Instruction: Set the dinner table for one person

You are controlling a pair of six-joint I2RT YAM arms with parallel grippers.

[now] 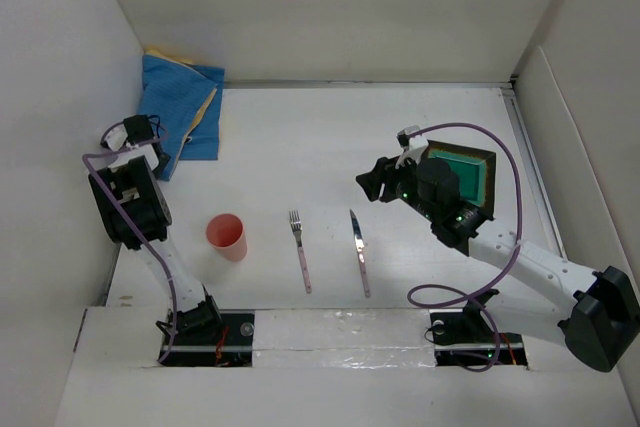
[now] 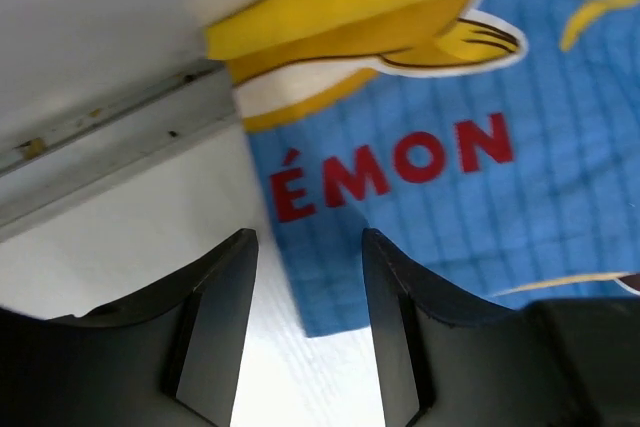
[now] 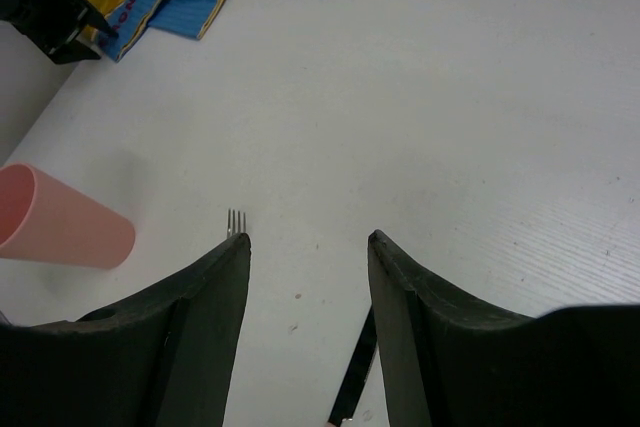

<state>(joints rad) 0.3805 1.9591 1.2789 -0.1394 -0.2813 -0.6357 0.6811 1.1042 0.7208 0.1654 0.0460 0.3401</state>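
cup (image 1: 227, 237), fork (image 1: 301, 252), knife (image 1: 359, 252) apart; left claw (image 2: 308, 239) released above placemat (image 2: 450, 197), right claw (image 3: 308, 239) released

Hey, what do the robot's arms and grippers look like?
The left arm and right arm have white links, black joint housings and a looping purple cable each. The left gripper and right gripper each have two broad black fingers.

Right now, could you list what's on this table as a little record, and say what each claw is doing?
table: white, walled
placemat: blue, far left corner
cup: pink, near left
fork: near middle, left of knife
knife: beside fork, apart
dish: green, right side, partly under right arm
left gripper: open, at placemat's edge
right gripper: open, empty
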